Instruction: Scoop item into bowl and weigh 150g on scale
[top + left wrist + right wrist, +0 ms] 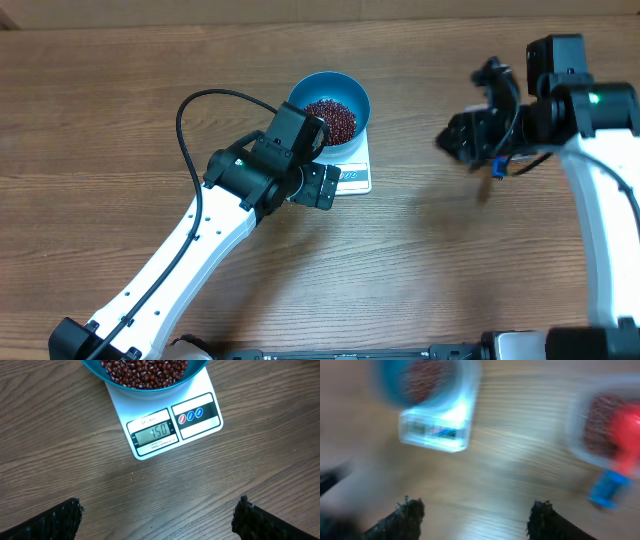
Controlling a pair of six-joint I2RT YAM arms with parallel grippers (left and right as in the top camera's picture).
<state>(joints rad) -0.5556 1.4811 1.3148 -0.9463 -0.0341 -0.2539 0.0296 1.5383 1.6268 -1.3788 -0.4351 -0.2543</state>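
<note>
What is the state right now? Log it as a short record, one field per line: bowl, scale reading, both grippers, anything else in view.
bowl: blue bowl sits on the scale, holding beans
display: reads 150
left gripper: open, empty, in front of the scale
right gripper: open, empty, off to the right of the scale
elsewhere: clear tub of beans with a red scoop at it, seen best in the blurred right wrist view
</note>
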